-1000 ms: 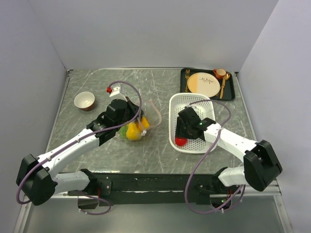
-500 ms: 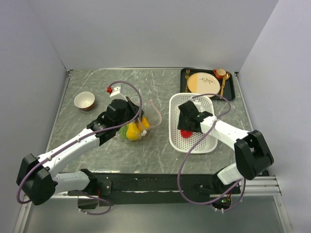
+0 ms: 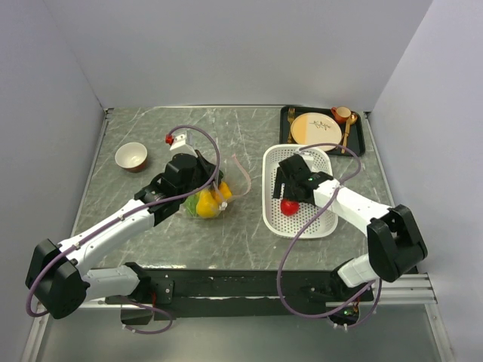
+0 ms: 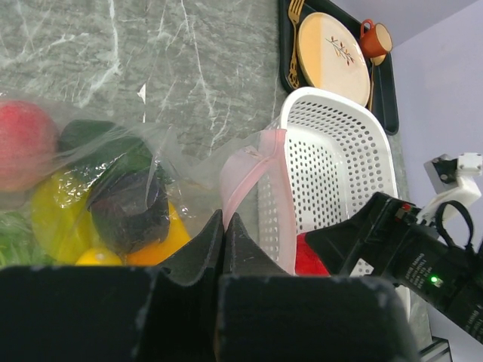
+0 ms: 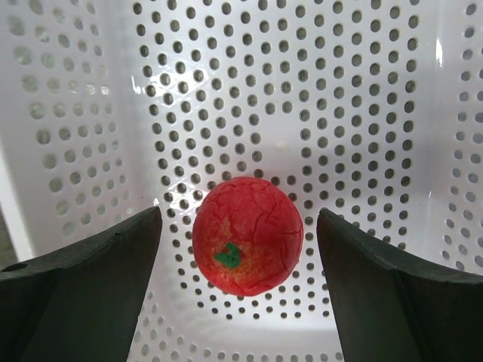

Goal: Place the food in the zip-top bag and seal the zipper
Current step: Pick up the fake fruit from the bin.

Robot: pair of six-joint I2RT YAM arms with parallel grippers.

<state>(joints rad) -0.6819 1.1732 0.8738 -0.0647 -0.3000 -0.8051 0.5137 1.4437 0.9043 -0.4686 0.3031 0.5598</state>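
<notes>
The clear zip-top bag (image 3: 207, 200) lies left of centre with several food pieces inside: a pink peach (image 4: 23, 143), a dark green avocado (image 4: 98, 139), a yellow lemon (image 4: 53, 219) and an orange mango (image 4: 162, 241). My left gripper (image 4: 224, 220) is shut on the bag's mouth edge, and the pale pink zipper (image 4: 253, 162) loops up out of its jaws. A red tomato (image 5: 247, 245) lies on the floor of the white basket (image 3: 317, 226). My right gripper (image 5: 238, 219) stands open around the tomato, with a gap on each side.
A dark tray (image 3: 361, 143) at the back right carries a cream plate (image 3: 315, 130), an orange mug (image 3: 341, 114), a fork and a spoon. A small bowl (image 3: 131, 157) sits at the back left. Grey walls close in the table's sides and back.
My right gripper and the tomato have shifted from the basket's near left corner toward its middle. Its jaws have spread wider, clear of the tomato. The left arm has stayed still.
</notes>
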